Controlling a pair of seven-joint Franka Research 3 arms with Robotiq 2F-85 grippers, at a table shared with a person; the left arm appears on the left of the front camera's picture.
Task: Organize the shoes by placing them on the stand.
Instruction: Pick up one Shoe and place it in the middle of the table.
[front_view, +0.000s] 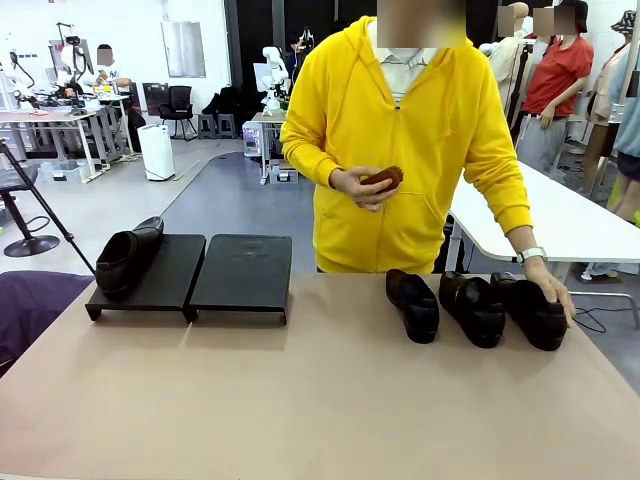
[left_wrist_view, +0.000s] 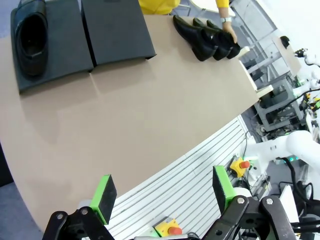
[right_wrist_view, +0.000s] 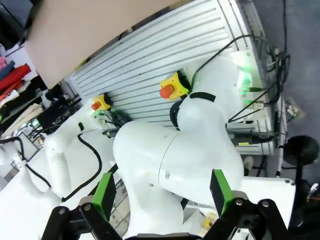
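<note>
Tan table (front_view: 330, 400) up front: the stand (front_view: 240, 270) sits far left, one shoe (front_view: 125, 258) on its left panel, right panel bare. Over at the right, three shoes (front_view: 475, 308) wait in a row, a person's hand (front_view: 552, 285) on the outermost.

Left wrist camera: the left gripper (left_wrist_view: 163, 191) hangs over the near edge, jaws wide, empty.

Right wrist camera: the right gripper (right_wrist_view: 162, 191) faces a white arm (right_wrist_view: 190, 155), jaws wide too, nothing held.

One shelved, I'd say; next calls for a reach to the nearest loose shoe.
</note>
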